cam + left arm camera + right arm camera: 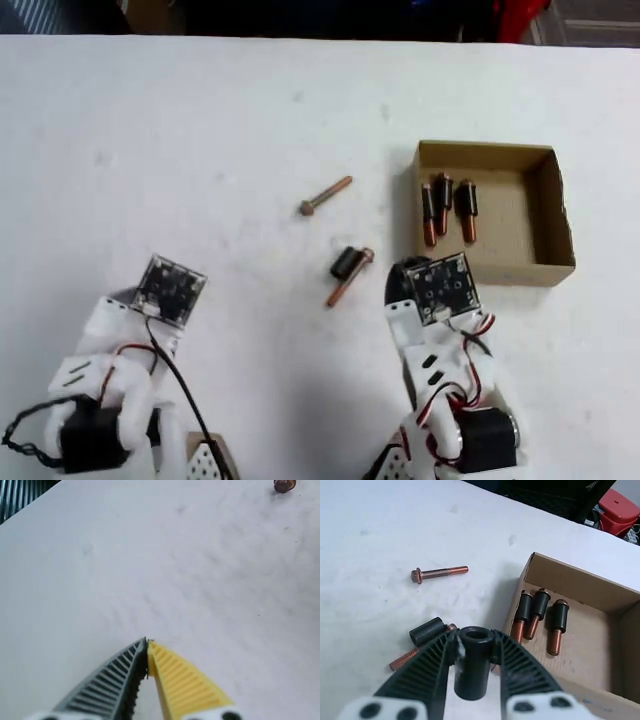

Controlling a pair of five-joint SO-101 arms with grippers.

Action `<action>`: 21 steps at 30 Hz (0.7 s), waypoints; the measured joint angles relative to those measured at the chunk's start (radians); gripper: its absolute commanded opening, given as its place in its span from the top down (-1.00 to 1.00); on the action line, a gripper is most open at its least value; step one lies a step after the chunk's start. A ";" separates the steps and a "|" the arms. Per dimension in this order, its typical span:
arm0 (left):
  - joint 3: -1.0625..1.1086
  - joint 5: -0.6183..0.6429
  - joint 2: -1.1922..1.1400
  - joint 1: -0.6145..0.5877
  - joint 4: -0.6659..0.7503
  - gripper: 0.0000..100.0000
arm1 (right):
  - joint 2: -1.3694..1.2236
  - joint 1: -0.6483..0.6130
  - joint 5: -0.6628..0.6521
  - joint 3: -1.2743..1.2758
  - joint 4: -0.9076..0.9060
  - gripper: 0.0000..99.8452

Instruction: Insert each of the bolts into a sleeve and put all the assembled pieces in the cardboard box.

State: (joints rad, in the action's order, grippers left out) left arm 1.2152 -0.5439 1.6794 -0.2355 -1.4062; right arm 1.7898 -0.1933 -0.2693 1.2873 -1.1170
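My right jaws hold a black cylindrical sleeve (pixel 472 662) beside the brown cardboard box (pixel 585 587); the left jaws are closed, empty. I think a loose copper bolt (pixel 326 195) on the white tabletop (pixel 200 130) must go in next.

- The cardboard box (pixel 487 148) is brown, shallow and open-topped, and sits flat on the table.
- 3 assembled pieces (pixel 442 205) lie side by side along the box's left wall. Each is a copper bolt through a black sleeve.
- A loose bolt and a separate sleeve lie side by side on the table just left of the box.
- A bare bolt (pixel 326 195) with a flanged hex head lies flat farther out.
- An empty sleeve (pixel 472 662), black, is clamped in the right gripper (pixel 475 636) with its hollow end showing.
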 measured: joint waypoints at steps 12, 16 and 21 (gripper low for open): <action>-0.316 0.000 -0.644 0.207 0.003 0.96 | 0.000 0.011 0.000 0.037 0.000 0.97; -0.397 0.064 -0.764 0.305 0.003 0.96 | 0.000 0.058 0.002 0.037 0.000 0.97; -0.496 0.175 -0.890 0.440 0.003 0.96 | 0.000 0.089 0.002 0.068 0.000 0.97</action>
State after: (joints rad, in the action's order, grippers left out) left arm 0.7196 -0.3690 0.7894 0.2048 -1.4032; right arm 1.7898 -0.1043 -0.2677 1.3548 -1.1170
